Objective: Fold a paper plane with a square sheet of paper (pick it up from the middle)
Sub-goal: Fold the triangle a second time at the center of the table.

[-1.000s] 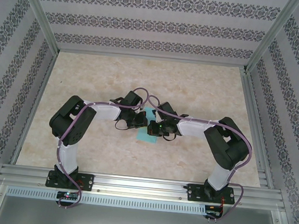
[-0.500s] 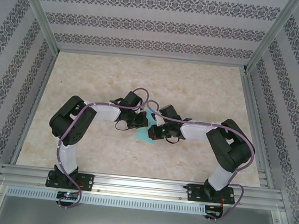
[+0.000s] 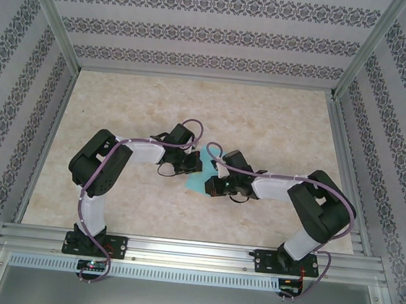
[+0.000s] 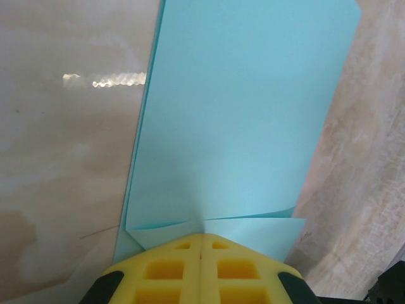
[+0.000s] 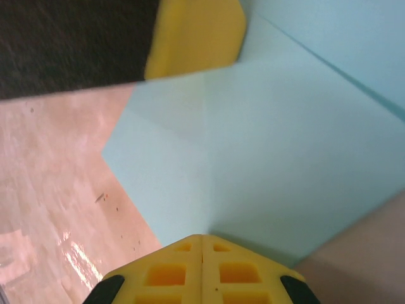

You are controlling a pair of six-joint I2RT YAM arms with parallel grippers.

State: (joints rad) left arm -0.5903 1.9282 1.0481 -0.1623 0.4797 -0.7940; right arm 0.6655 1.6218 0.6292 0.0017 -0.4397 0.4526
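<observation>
The turquoise sheet of paper (image 3: 195,182) lies partly folded on the table between the two grippers. In the left wrist view the paper (image 4: 240,114) stretches away from my left gripper (image 4: 202,235), whose yellow fingers are shut on its near edge, where a folded flap and a crease meet. My right gripper (image 5: 202,237) is shut on another edge of the paper (image 5: 272,145), which puckers into a crease at the fingertips. The left gripper's yellow finger (image 5: 196,35) shows at the top of the right wrist view. From above, the left gripper (image 3: 194,167) and right gripper (image 3: 209,185) sit close together over the sheet.
The marbled beige table (image 3: 264,122) is walled by patterned panels and aluminium posts. An aluminium rail (image 3: 192,252) holding both arm bases runs along the near edge. Purple cables loop over both arms near the paper.
The right arm has swung outward and its gripper has shifted toward the near side, turning the visible paper with it. The left arm has barely moved.
</observation>
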